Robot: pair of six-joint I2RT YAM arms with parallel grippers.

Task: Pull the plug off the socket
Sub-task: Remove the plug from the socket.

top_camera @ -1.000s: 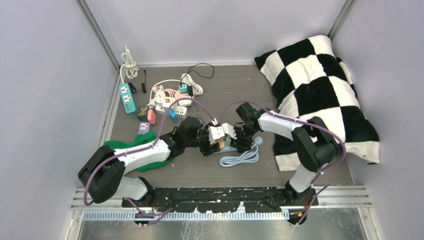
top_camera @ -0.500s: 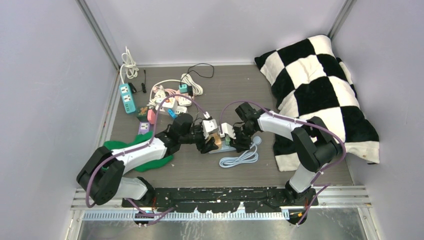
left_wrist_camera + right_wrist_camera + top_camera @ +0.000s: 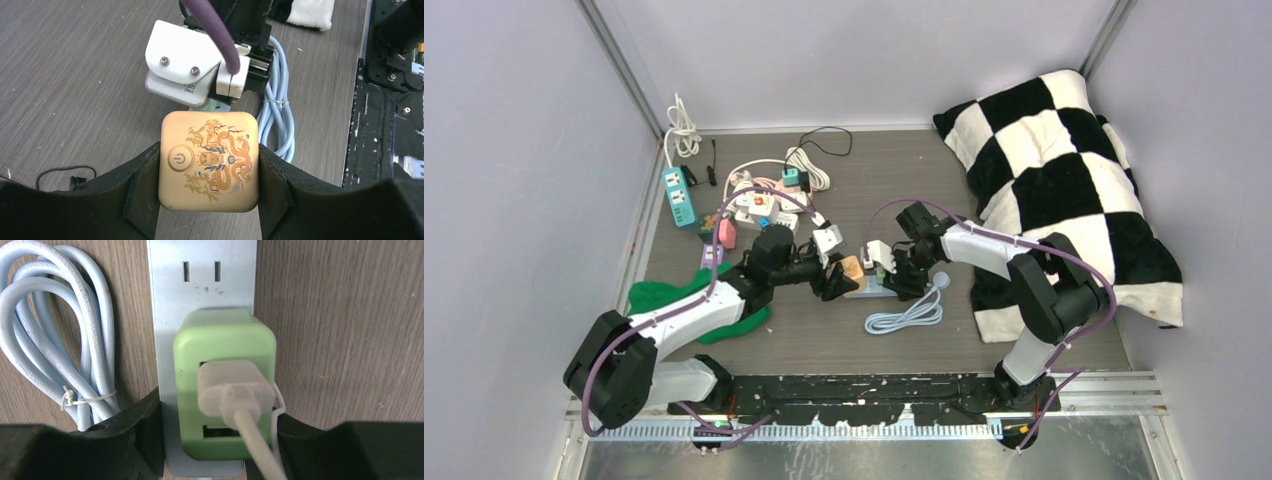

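The gold plug [image 3: 208, 161] is clamped between the fingers of my left hand [image 3: 209, 175], just beside the pale blue power strip [image 3: 200, 285] on the table [image 3: 340, 340]. My right hand [image 3: 220, 426] grips that strip from both sides, at the green adapter [image 3: 225, 340] carrying a white cable [image 3: 235, 390]. The strip's coiled cord [image 3: 55, 330] lies alongside.

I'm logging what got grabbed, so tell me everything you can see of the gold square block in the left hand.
The gold block is a rounded square of smooth, plastic-looking material. Its face shows a power symbol beside a dragon drawing with characters. Seen face-on, it is clamped at both sides by the left hand's black fingers above the wood-grain table. Its underside is hidden.
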